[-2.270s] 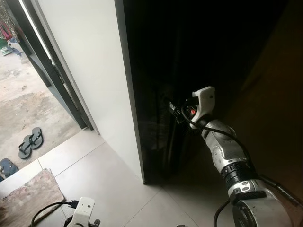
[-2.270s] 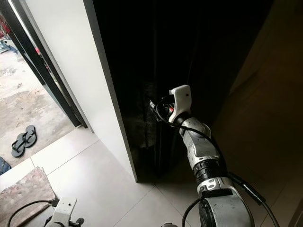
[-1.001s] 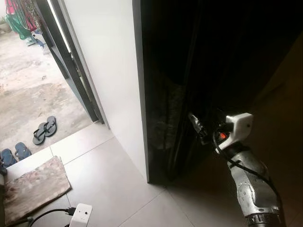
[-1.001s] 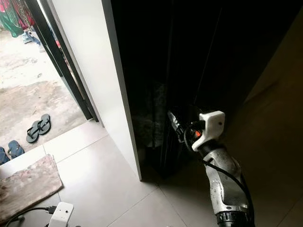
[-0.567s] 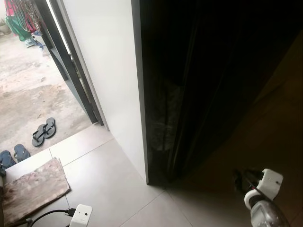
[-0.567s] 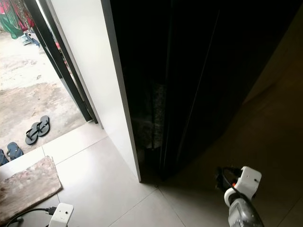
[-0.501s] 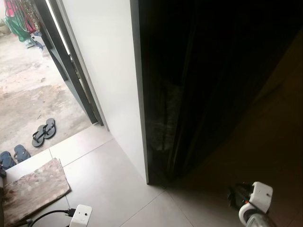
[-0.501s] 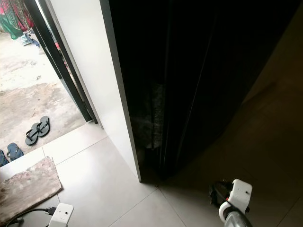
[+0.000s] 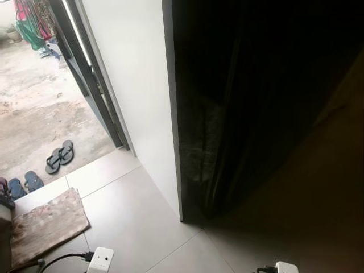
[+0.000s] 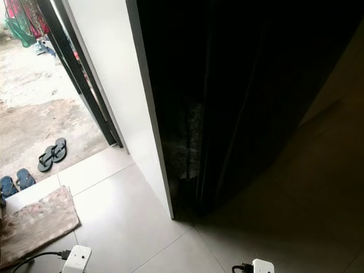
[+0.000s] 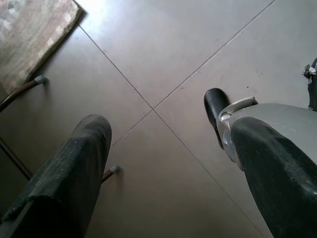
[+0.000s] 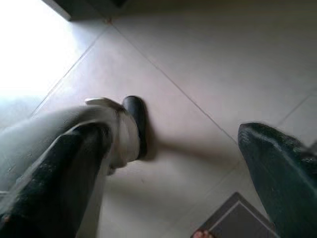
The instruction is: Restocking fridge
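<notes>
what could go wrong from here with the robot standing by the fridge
1. The left wrist's camera cable loops above the tiles, next to the mat; a step that way might snag it or catch the mat's edge.
2. The fridge front is very dark, so where its doors meet is hard to make out; a reach for it may miss.
3. Both end effectors, left and right, hang open over the floor and hold nothing to stock.

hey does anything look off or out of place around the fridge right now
Nothing looks spilled or broken. The dark fridge stands in deep shade, so its doors are hard to read. The left wrist's camera cable loops above the floor tiles near the mat, a possible snag. Both grippers hang open over bare floor.
</notes>
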### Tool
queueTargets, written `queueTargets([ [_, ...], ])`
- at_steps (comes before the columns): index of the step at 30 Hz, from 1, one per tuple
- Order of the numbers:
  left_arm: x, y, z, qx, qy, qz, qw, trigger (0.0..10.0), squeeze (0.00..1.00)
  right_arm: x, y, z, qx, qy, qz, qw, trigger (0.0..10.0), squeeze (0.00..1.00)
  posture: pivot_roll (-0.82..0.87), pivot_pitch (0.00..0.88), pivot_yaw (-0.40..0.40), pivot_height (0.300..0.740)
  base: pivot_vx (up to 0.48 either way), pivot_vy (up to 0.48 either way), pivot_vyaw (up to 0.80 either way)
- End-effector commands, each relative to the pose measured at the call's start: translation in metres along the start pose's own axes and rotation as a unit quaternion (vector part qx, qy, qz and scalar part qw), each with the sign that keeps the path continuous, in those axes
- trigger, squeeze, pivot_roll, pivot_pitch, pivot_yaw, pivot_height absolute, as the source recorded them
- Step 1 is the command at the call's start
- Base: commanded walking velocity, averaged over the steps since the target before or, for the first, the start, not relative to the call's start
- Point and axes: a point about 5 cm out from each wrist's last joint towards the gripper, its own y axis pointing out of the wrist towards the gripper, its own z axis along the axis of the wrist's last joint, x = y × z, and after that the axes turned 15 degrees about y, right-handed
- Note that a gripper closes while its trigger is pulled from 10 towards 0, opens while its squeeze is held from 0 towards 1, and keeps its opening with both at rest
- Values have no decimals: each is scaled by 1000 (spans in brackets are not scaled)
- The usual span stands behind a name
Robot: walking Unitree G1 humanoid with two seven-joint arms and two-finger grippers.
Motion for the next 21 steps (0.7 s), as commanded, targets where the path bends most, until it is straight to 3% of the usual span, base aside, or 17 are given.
queueTargets([
  [1, 2, -1, -6, -11, 3, -5, 1000, 10000, 0, 10, -5, -9, -8, -2, -1, 1000, 10000, 0, -26, 128, 27, 740, 0, 0, 0],
  [3, 1, -1, -5, -10, 3, -5, 1000, 10000, 0, 28, -14, -19, -13, 6, -12, 1000, 10000, 0, -30, 124, 23, 740, 0, 0, 0],
  [7, 3, 0, -3, -9, 4, -7, 1000, 10000, 0, 43, -21, -24, -16, 10, -21, 1000, 10000, 0, -33, 116, 20, 740, 0, 0, 0],
  [17, 5, 0, 0, -4, 1, -18, 1000, 10000, 0, 48, -25, -32, -24, 31, -27, 999, 10000, 0, -40, 95, 25, 740, 0, 0, 0],
  [21, 7, 0, 0, -4, 0, -23, 1000, 10000, 0, 57, -33, -44, -37, 32, -31, 998, 10000, 0, -37, 84, 25, 740, 272, 0, 0],
])
